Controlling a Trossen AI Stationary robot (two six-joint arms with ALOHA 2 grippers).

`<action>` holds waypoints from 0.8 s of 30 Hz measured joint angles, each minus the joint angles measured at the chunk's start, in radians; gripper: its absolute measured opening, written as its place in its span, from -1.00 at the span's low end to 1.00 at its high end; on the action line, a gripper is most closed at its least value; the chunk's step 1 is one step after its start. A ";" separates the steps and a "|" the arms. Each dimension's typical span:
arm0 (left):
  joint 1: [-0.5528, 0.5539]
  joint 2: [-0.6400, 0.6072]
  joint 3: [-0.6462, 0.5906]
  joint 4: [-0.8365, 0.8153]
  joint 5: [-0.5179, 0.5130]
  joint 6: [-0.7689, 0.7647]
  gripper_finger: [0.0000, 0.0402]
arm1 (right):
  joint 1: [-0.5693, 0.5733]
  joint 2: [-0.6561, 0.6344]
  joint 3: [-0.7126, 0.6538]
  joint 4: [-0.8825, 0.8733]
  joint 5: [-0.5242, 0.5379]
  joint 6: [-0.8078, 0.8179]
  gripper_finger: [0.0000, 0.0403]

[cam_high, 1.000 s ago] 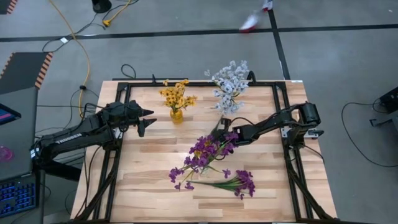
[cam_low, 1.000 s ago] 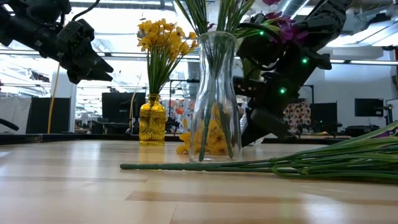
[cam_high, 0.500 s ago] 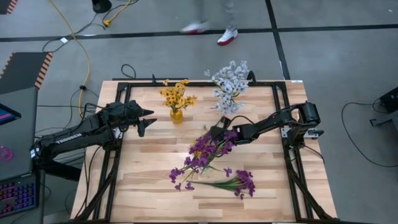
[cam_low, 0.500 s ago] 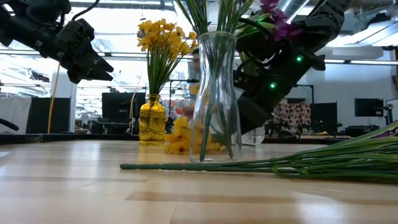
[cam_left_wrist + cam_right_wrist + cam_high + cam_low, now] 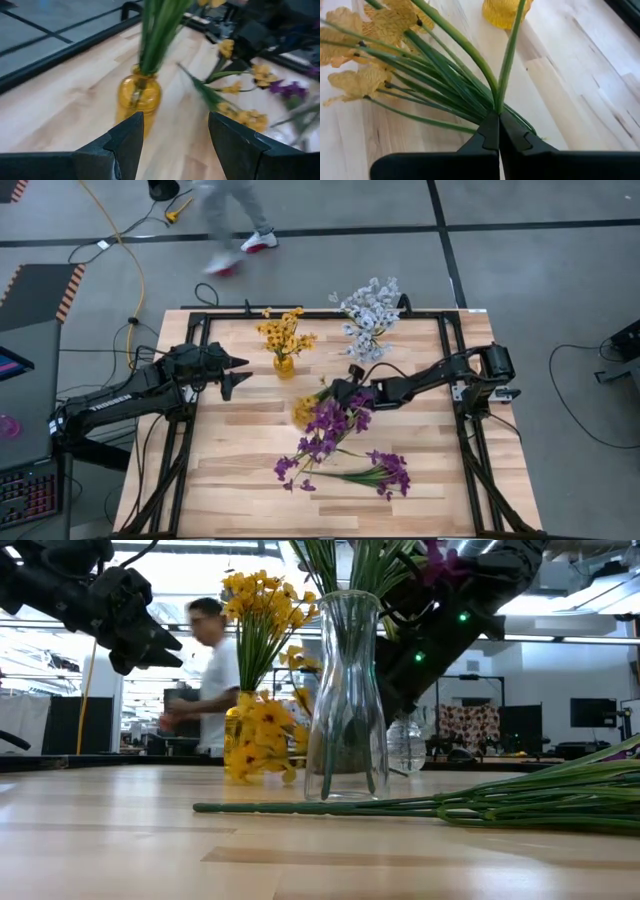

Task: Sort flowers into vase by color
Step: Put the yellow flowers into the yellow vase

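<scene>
right hand (image 5: 496, 131) clamps yellow sprig (image 5: 305, 408) stems | blossoms partly behind clear vase (image 5: 346, 700) | left hand (image 5: 172, 135) open, idle

The table (image 5: 250, 470) at centre frame is pale wood planks with a smooth satin finish, edged by a matt black metal frame (image 5: 470, 450). The tall clear vase (image 5: 346, 700) at centre of the low view is glossy glass; the amber vase (image 5: 139, 97) is glossy and textured. The gripper fingers (image 5: 470, 159) look matt black plastic.
</scene>
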 joint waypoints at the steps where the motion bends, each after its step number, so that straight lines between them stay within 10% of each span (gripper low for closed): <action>1: 0.000 0.000 0.000 0.008 0.020 -0.006 0.05 | 0.000 0.000 0.004 0.000 0.000 0.000 -0.88; 24: -0.384 0.127 0.000 0.023 0.008 -0.063 0.05 | -0.020 -0.001 0.043 0.020 0.006 -0.002 -0.88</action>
